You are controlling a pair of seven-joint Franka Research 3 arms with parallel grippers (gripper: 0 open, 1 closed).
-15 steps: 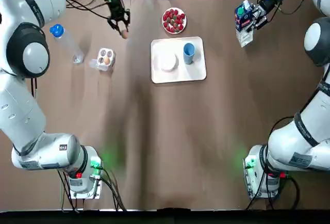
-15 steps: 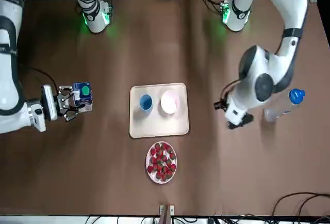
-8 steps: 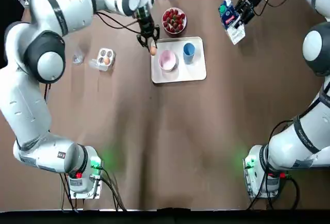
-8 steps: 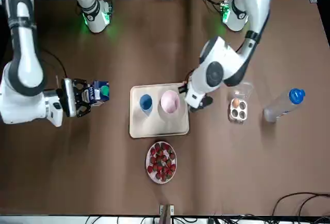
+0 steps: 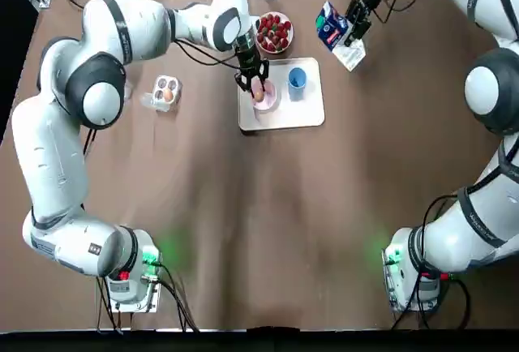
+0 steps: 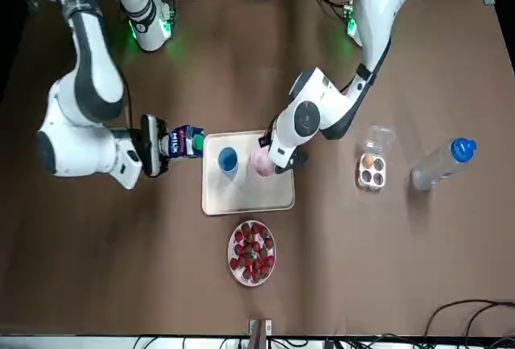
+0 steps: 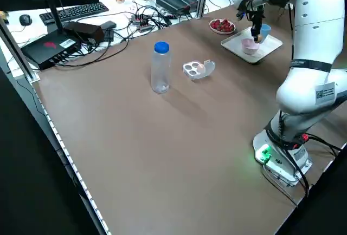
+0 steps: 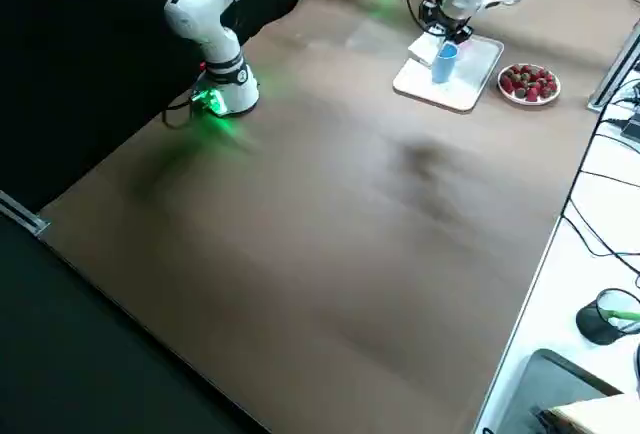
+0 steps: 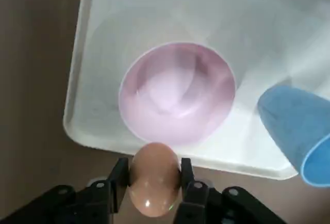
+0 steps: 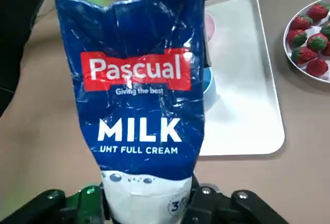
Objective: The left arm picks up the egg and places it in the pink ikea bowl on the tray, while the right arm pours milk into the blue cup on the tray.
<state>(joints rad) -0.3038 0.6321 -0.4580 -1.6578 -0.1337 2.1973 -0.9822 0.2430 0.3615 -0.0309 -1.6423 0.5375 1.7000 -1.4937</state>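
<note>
My left gripper (image 5: 257,87) is shut on a brown egg (image 9: 153,176) and holds it just above the near rim of the pink bowl (image 9: 177,92), on the white tray (image 5: 306,114). The bowl holds nothing. The blue cup (image 5: 297,79) stands upright on the tray beside the bowl. My right gripper (image 5: 353,21) is shut on a blue Pascual milk carton (image 5: 332,26), held in the air just past the tray's far right corner. From the front the carton (image 6: 183,141) hangs right next to the tray, close to the cup (image 6: 228,159).
A plate of strawberries (image 5: 274,32) sits just behind the tray. An open egg carton (image 6: 372,168) with one egg lies on the left arm's side, and a water bottle (image 6: 441,164) lies beyond it. Cables and equipment line the far table edge.
The left gripper carried the egg rightward from near the egg carton to over the pink bowl. The right gripper brought the milk carton leftward, close to the tray.
</note>
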